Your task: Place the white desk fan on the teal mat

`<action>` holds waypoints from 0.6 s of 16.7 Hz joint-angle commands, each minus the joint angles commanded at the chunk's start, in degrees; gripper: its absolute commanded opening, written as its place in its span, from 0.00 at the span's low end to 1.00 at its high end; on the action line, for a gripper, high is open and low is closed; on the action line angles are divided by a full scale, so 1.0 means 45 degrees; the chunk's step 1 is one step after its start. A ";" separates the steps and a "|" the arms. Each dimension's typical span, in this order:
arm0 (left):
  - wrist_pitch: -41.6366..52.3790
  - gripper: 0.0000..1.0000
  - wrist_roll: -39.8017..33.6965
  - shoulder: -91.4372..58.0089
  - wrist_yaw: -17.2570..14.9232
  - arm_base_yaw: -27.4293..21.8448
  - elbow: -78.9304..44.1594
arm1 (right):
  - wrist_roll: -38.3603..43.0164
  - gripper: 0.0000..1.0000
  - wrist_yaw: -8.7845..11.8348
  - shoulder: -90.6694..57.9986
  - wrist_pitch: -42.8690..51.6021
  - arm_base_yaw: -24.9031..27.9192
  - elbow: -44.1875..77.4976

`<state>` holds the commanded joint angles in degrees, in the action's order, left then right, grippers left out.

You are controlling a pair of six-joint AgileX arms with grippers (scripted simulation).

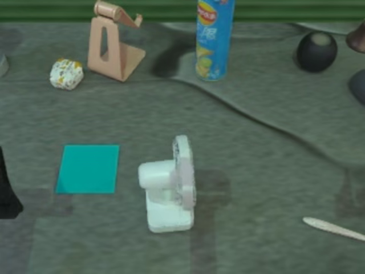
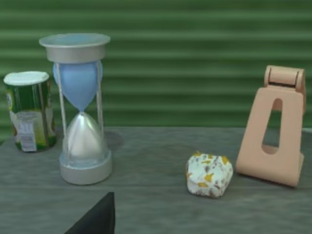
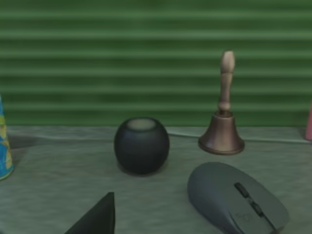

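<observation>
Since the white desk fan stands upright on the surface just right of the teal mat, apart from it and ungrasped, the task looks unstarted. The left end effector waits at the left edge; whether either end effector is released or clenched, I cannot tell.

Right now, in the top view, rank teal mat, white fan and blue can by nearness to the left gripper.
1. teal mat, beside the left gripper at the left edge.
2. white desk fan, centre.
3. blue can, far edge.
</observation>
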<state>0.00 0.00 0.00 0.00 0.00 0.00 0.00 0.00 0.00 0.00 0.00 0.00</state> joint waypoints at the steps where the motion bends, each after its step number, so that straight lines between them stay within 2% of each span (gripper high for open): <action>1: 0.0000 1.00 0.0000 0.0000 0.0000 0.0000 0.0000 | 0.0000 1.00 0.0000 0.0000 0.0000 0.0000 0.0000; 5: 0.0752 1.00 -0.0378 -0.0785 -0.0048 -0.0419 -0.0768 | 0.0000 1.00 0.0000 0.0000 0.0000 0.0000 0.0000; 10: 0.3981 1.00 -0.2118 -0.4742 -0.0084 -0.2063 -0.4610 | 0.0000 1.00 0.0000 0.0000 0.0000 0.0000 0.0000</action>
<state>17.91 -9.53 -21.34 -0.38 -9.28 -20.74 0.00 0.00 0.00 0.00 0.00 0.00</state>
